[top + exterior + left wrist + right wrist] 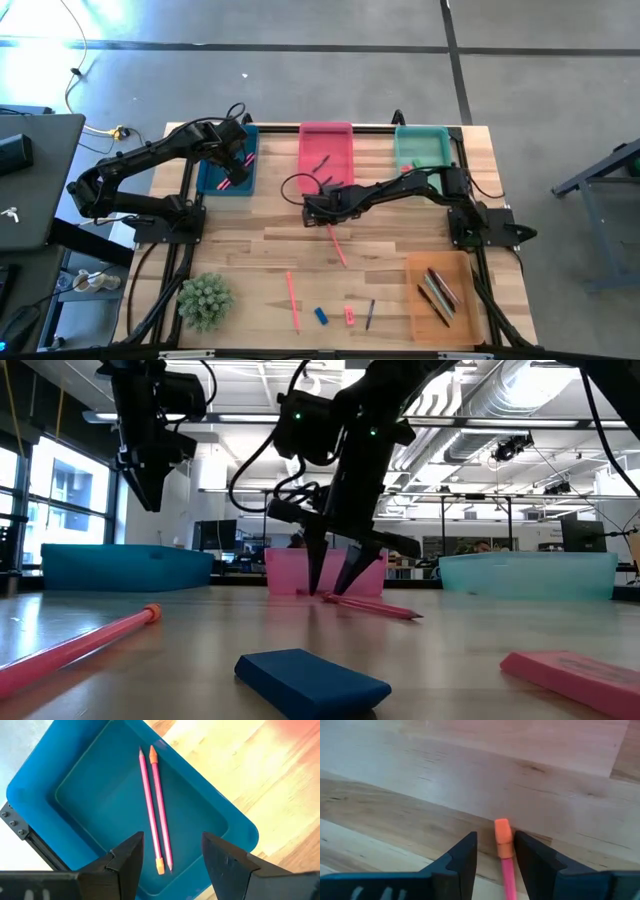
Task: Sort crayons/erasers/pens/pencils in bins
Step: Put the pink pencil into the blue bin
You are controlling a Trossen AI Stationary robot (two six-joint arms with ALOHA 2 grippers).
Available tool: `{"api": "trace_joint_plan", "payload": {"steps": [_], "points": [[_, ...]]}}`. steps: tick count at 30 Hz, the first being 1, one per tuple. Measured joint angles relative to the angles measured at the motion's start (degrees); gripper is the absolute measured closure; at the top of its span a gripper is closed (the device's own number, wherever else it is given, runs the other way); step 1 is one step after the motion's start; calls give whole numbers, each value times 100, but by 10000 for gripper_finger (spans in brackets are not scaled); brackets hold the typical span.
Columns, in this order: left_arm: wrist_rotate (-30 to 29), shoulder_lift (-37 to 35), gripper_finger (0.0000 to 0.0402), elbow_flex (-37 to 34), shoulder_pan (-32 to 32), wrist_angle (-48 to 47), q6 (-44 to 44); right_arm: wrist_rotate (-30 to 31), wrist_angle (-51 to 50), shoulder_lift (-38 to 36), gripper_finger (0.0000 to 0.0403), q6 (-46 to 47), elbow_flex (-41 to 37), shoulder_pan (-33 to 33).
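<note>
A pink pencil (336, 246) with an orange eraser end (503, 836) lies flat on the wooden table near its middle. My right gripper (495, 837) is open and points down, low over the table. One finger stands on each side of that eraser end, with no plain touch. My left gripper (172, 838) hangs open and empty above the dark blue bin (100, 795) at the far left. Two pink pencils (156, 810) lie side by side in that bin. Near the front edge lie a blue eraser (312, 682) and a pink eraser (575, 675).
At the far edge stand the pink bin (326, 155), with dark sticks in it, and the teal bin (420, 148). The orange bin (440, 292), front right, holds several sticks. Another pink pencil (292, 300), a dark pen (370, 314) and a small green plant (205, 300) sit near the front.
</note>
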Motion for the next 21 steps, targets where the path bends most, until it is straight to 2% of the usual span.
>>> {"api": "trace_joint_plan", "payload": {"steps": [4,13,17,21], "points": [[11,0,214,0,0,2,40,-141,-240,11,298,-188,55,-50],[166,2,214,0,0,-2,43,-258,-370,17,385,-600,51,-151],[324,2,214,0,0,-2,42,-376,-360,17,397,-681,45,-166],[739,2,214,-1,0,-8,55,-361,-469,20,395,-932,158,-150]]}}
